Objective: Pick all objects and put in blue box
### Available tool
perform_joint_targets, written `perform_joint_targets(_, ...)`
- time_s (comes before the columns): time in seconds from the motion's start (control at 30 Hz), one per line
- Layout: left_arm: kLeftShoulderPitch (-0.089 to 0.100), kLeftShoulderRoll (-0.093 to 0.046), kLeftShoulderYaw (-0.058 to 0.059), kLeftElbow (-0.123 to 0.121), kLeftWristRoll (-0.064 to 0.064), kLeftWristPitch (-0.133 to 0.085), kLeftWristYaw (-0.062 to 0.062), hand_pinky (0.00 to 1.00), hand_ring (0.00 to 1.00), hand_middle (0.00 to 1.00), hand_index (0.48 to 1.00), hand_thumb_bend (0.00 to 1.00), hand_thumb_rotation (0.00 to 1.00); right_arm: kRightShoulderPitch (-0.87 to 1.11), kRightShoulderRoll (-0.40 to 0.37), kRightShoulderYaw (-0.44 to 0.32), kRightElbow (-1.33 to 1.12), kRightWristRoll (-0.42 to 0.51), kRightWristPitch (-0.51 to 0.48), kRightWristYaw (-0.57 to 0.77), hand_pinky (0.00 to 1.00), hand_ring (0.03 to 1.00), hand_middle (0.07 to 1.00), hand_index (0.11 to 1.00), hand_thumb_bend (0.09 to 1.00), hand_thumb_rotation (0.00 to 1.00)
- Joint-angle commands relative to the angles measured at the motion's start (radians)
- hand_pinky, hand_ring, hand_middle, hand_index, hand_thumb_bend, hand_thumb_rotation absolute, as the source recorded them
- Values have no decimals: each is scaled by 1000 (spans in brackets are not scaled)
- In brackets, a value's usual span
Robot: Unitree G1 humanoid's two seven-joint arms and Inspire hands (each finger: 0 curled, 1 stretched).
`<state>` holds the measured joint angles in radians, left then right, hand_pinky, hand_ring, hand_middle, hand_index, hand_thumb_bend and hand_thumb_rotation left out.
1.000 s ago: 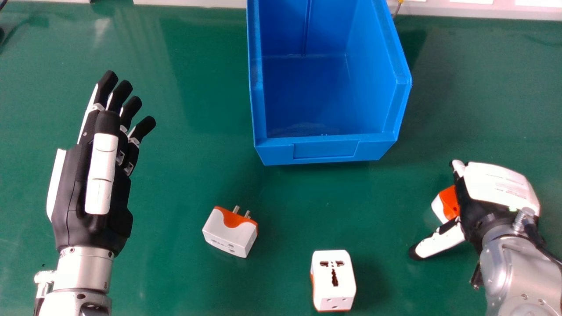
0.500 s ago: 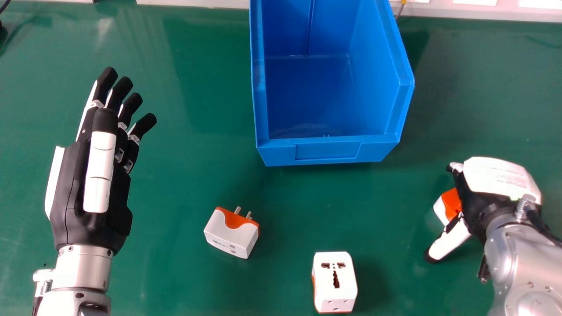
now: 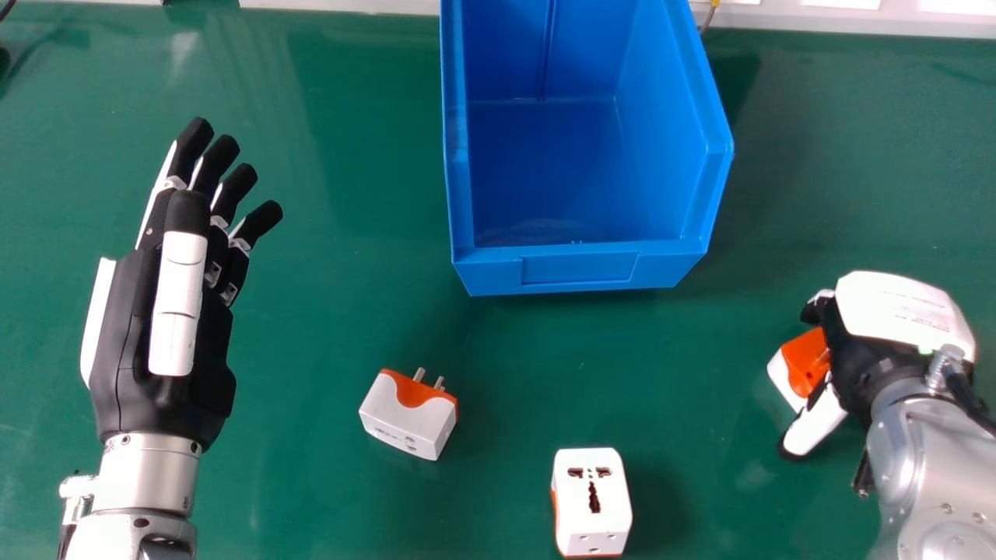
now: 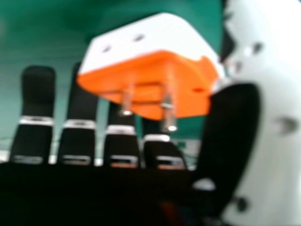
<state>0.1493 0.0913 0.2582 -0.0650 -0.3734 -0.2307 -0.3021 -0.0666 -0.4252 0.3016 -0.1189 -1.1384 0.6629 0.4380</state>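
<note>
In the head view, a blue box (image 3: 580, 270) stands on the green worktop (image 3: 350, 311), from the top edge down to just above the middle of the frame, its open top showing the inside. A pale strip (image 3: 350, 6) runs along the top edge behind it. Below the box, left of centre, a white and orange adaptor (image 3: 408, 420) lies with two metal pins towards the upper part of the frame. A second adaptor (image 3: 593, 498) sits at the bottom, just right of centre, its socket holes facing up. The third adaptor (image 3: 805, 362) is at the right, below the level of the box, partly covered by the right robot hand (image 3: 899, 311), with the thumb beside it. The left robot hand (image 3: 140, 334) is at the left of the frame, released, its fingers pointing up the frame.

In the right hand view, the right robot hand is closing around the third adaptor: its fingers (image 4: 37, 103) are extended and the thumb (image 4: 277, 117) is right alongside the adaptor. Whether they touch it I cannot tell. Two metal pins (image 4: 168, 113) stick out of its orange side, towards the palm.
</note>
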Motion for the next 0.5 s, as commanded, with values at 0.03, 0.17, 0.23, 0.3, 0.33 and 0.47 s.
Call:
perform_joint_targets(0.03, -2, 5, -3, -29, -2, -10, -3, 875, 940, 952, 937, 834, 762, 12, 6, -12, -22, 21, -6, -13, 390, 499, 629, 744, 662, 71)
perform_joint_targets(0.17, 1, 7, -4, -34, -1, -6, -4, 876, 940, 952, 937, 830, 763, 16, 4, -14, -31, 37, -15, -38, 388, 481, 612, 725, 634, 57)
perform_joint_targets(0.23, 2, 6, -4, -37, 2, -5, 0, 876, 940, 952, 937, 830, 763, 18, 6, -16, -34, 45, -18, -50, 388, 481, 612, 725, 634, 57)
perform_joint_targets(0.3, 3, 6, -4, -39, 1, -4, -2, 879, 942, 954, 938, 831, 764, 20, 9, -20, -37, 56, -23, -61, 387, 467, 598, 710, 611, 45)
perform_joint_targets(0.33, 3, 5, -4, -38, -2, -5, -2, 879, 942, 954, 938, 831, 764, 20, 11, -22, -37, 60, -25, -66, 387, 467, 598, 710, 611, 45)
perform_joint_targets(0.47, 1, 3, -2, -37, -10, -4, -5, 881, 943, 956, 940, 832, 765, 22, 10, -23, -38, 67, -31, -79, 389, 456, 587, 694, 593, 36)
